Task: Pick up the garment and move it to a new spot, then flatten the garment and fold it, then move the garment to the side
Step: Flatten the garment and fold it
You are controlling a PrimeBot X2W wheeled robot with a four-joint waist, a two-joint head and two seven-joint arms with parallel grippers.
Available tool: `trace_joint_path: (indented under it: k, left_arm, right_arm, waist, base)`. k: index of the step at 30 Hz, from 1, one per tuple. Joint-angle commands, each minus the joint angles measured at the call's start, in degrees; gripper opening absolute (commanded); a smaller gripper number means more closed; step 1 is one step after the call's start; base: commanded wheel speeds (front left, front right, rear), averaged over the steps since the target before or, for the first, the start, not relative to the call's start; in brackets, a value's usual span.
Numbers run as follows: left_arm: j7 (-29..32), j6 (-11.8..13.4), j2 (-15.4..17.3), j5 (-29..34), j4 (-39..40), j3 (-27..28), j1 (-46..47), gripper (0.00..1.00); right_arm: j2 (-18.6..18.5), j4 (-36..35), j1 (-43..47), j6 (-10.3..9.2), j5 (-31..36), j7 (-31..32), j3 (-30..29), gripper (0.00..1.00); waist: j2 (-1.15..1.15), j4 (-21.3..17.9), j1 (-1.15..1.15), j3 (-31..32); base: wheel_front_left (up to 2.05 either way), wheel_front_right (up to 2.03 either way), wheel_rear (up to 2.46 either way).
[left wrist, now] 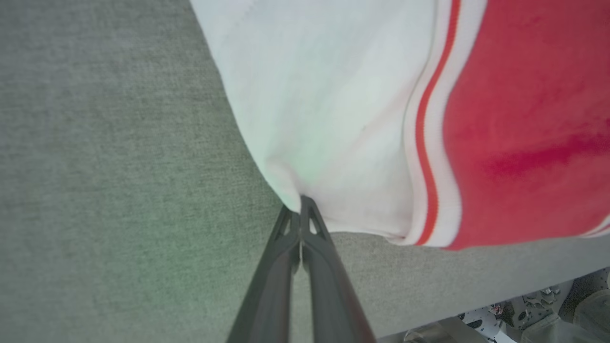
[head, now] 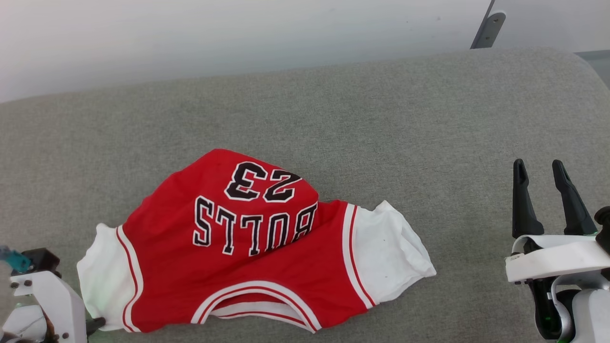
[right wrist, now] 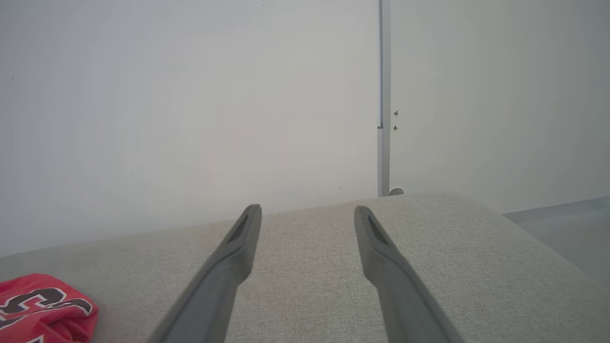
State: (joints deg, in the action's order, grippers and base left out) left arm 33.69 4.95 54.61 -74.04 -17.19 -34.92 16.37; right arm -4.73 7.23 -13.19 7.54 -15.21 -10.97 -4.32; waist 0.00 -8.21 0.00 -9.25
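The garment (head: 248,247) is a red jersey with black "BULLS" lettering and "23". It lies crumpled on the grey cushion, neck opening toward me, white sleeves showing at both ends. My left gripper (left wrist: 301,202) sits at its near left corner, fingers pressed together with the tips pinching the edge of the white sleeve (left wrist: 314,109). In the head view that left gripper (head: 95,324) shows at the lower left, mostly hidden by its pale wrist. My right gripper (head: 541,174) stands open far to the right of the jersey, nothing between its fingers (right wrist: 238,247).
The grey cushioned surface (head: 429,133) stretches wide behind and to the right of the jersey, curving down at its right end. A white wall (head: 238,33) rises behind it, with a metal post (right wrist: 383,95) at the back right.
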Motion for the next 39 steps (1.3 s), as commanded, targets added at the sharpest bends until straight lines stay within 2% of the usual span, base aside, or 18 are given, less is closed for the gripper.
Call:
trace_joint_path:
  k: [1,2,3,4,5,9,17,22,28,39]
  left_arm:
    - [-0.4,-0.5,-0.5,0.5,-0.2,-0.3,-0.7,0.02]
    - [-0.9,-0.8,-0.4,1.2,-0.3,-0.5,-0.5,0.26]
    - [-1.3,-0.7,-0.5,1.1,-0.5,-0.2,-0.4,0.67]
    - [-1.7,-0.5,-0.5,1.2,-0.6,0.0,-0.3,0.88]
    - [-1.8,-0.4,-0.3,1.4,-0.6,0.1,-0.2,1.0]
    - [-1.9,0.2,0.7,1.6,1.1,0.6,0.2,1.0]
    - [-0.4,3.2,4.2,4.3,6.5,0.8,2.7,1.0]
    - [3.0,3.8,3.6,6.5,5.3,-1.3,5.1,1.0]
    - [4.9,1.7,0.0,7.5,-0.4,-3.4,8.1,1.0]
    - [1.3,-5.6,-4.4,11.5,-14.3,-6.0,12.3,1.0]
  right_arm:
    - [0.1,0.1,-0.3,-0.11,-0.2,0.2,0.1,1.0]
    - [0.0,0.1,-0.4,-0.11,-0.2,0.1,0.1,1.0]
    - [0.0,0.2,-0.4,-0.11,-0.2,0.1,0.1,1.0]
    - [-0.1,0.2,-0.4,-0.11,-0.2,0.1,0.0,1.0]
    - [-0.2,0.2,-0.3,-0.11,-0.2,0.1,0.0,1.0]
    - [-0.6,0.0,0.5,-0.11,-0.1,0.1,-0.1,1.0]
    - [-1.6,-1.0,1.7,-0.11,-0.3,0.1,0.7,1.0]
    - [-2.1,-1.2,1.9,-0.11,-0.5,0.1,2.0,1.0]
    - [-2.4,-1.8,2.2,-0.11,-0.8,0.4,3.2,1.0]
    - [-2.8,-3.2,1.9,-0.11,-1.3,1.4,3.9,1.0]
  waist:
    - [0.0,0.0,0.0,-0.1]
    - [0.0,0.0,0.0,-0.1]
    - [0.0,0.0,0.0,0.0]
    - [0.0,0.1,0.0,0.1]
    - [0.0,0.2,0.0,0.3]
    - [0.0,0.6,0.0,1.5]
    - [0.0,1.7,0.0,3.5]
    - [0.0,1.8,0.0,4.5]
    - [0.0,1.2,0.0,4.7]
    - [0.0,-0.9,0.0,2.4]
  base:
    - [0.0,0.0,0.0]
    - [0.0,0.0,0.0]
    - [0.0,0.0,0.0]
    - [0.0,0.0,0.0]
    - [0.0,0.0,0.0]
    - [0.0,0.0,0.0]
    - [0.0,0.0,0.0]
    - [0.0,0.0,0.0]
    - [0.0,0.0,0.0]
    - [0.0,0.0,0.0]
